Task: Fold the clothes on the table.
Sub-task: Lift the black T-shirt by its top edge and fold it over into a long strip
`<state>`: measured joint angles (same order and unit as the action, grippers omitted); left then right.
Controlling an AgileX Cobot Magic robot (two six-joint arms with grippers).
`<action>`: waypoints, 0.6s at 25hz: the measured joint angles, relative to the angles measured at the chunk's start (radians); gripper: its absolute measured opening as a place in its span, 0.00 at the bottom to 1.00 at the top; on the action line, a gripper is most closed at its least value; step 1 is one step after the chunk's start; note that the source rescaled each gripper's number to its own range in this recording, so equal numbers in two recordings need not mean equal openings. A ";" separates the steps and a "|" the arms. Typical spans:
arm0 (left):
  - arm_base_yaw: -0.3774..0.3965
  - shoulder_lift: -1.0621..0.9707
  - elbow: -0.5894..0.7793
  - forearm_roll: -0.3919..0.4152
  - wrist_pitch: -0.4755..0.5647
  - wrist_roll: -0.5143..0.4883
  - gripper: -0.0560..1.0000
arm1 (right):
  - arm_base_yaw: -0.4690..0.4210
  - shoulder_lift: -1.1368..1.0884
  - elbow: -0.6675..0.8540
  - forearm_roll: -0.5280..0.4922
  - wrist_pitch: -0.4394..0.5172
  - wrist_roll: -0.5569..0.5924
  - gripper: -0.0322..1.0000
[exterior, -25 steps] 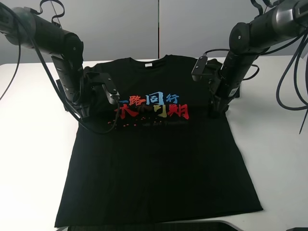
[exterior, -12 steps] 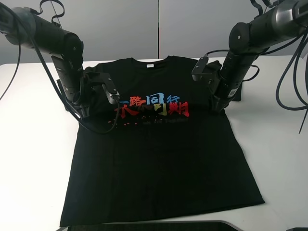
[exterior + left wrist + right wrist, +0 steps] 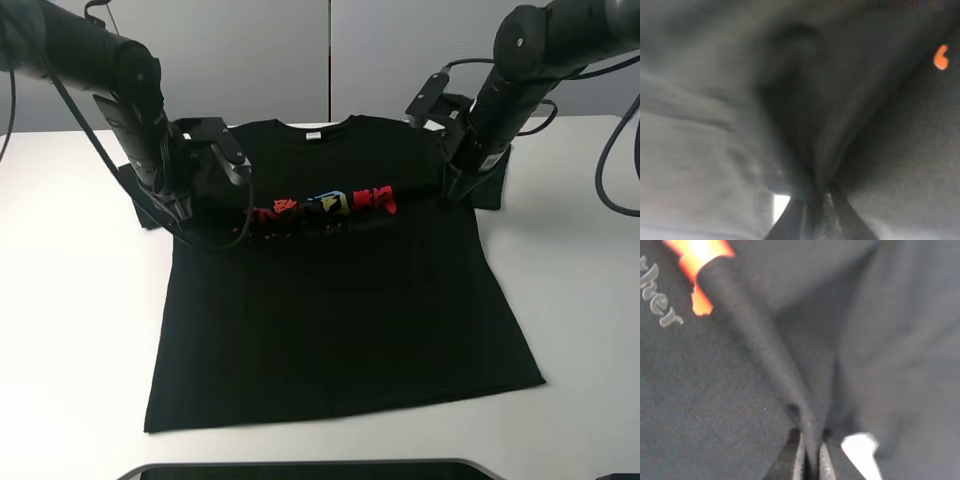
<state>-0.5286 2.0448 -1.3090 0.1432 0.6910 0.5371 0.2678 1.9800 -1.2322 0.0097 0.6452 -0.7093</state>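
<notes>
The clothes, a black T-shirt (image 3: 330, 310), lie face up on the white table (image 3: 70, 330), collar and white neck label (image 3: 309, 135) at the far side. Its coloured print (image 3: 325, 203) is bunched into a raised crease across the chest. My left gripper (image 3: 185, 213) is shut on the shirt's left side at chest height; in the left wrist view its fingers (image 3: 790, 222) pinch a ridge of black cloth (image 3: 805, 125). At the right side, my right gripper (image 3: 448, 193) is shut on the shirt, and black fabric (image 3: 755, 350) runs between its fingertips (image 3: 796, 460).
A dark flat object (image 3: 300, 470) lies along the table's near edge, just below the shirt's hem. Black cables (image 3: 615, 170) hang beside the right arm. Grey wall panels (image 3: 330, 50) stand behind the table. Bare white tabletop flanks the shirt on both sides.
Both arms have risen and drawn back toward the far edge, dragging the shirt with them. The print has crumpled into a fold, and the hem has slid away from the near edge.
</notes>
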 joint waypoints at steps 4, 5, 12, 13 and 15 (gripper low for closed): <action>0.000 -0.064 0.000 0.087 -0.103 -0.122 0.05 | 0.000 -0.050 0.000 -0.160 -0.093 0.195 0.03; 0.000 -0.078 0.000 0.105 -0.124 -0.142 0.05 | 0.000 -0.058 0.000 -0.198 -0.108 0.236 0.03; 0.000 -0.136 -0.077 0.145 -0.178 -0.186 0.05 | 0.000 -0.119 -0.007 -0.465 -0.192 0.511 0.03; 0.000 -0.136 -0.097 0.148 -0.179 -0.188 0.05 | 0.000 -0.123 -0.017 -0.502 -0.189 0.542 0.03; 0.000 -0.137 -0.133 0.149 -0.179 -0.190 0.05 | 0.000 -0.133 -0.054 -0.555 -0.174 0.596 0.03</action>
<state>-0.5286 1.9082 -1.4423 0.2924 0.5116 0.3471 0.2678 1.8472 -1.2862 -0.5449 0.4714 -0.1134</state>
